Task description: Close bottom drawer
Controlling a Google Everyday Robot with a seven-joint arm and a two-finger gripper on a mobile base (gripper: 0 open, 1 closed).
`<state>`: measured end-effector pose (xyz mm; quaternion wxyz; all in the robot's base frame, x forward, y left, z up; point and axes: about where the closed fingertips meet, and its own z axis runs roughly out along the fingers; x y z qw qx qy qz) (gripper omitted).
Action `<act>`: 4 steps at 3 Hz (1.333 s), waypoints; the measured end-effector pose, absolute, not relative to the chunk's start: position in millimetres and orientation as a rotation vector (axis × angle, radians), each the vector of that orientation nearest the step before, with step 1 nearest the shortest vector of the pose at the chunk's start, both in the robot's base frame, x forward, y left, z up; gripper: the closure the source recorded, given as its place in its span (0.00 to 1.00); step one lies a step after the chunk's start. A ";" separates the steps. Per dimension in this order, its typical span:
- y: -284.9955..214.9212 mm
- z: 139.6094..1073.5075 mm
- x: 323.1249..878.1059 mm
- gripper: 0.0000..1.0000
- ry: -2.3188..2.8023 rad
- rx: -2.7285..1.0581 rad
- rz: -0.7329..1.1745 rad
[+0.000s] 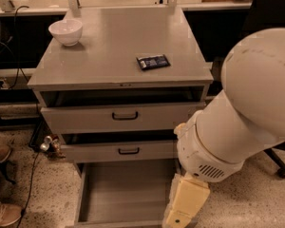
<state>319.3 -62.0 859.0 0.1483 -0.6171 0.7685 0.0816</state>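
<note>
While bottom drawer (118, 189) sits pulled far out, gripper (179, 217) hangs over its front right corner, partly cut by frame edge, open or closed can't tell

One camera looks down from high up, close in front of the cabinet (114, 56). The arm (247, 108) fills the right side. The gripper (181, 213), probably partly cut off, hangs at the bottom edge.

Your arm (247, 99) fills the right side of the frame, its thick white links sloping from the upper right down toward the bottom centre. Your cream-coloured gripper (180, 213) points downward at the bottom edge, just right of centre.
</note>
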 end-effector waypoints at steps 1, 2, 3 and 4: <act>-59.8 830.4 314.6 0.00 2.238 -1.788 0.271; -58.3 739.0 306.8 0.00 2.299 -1.819 0.363; -58.9 658.0 300.7 0.16 2.371 -1.810 0.433; -54.2 579.9 287.7 0.41 2.454 -1.750 0.541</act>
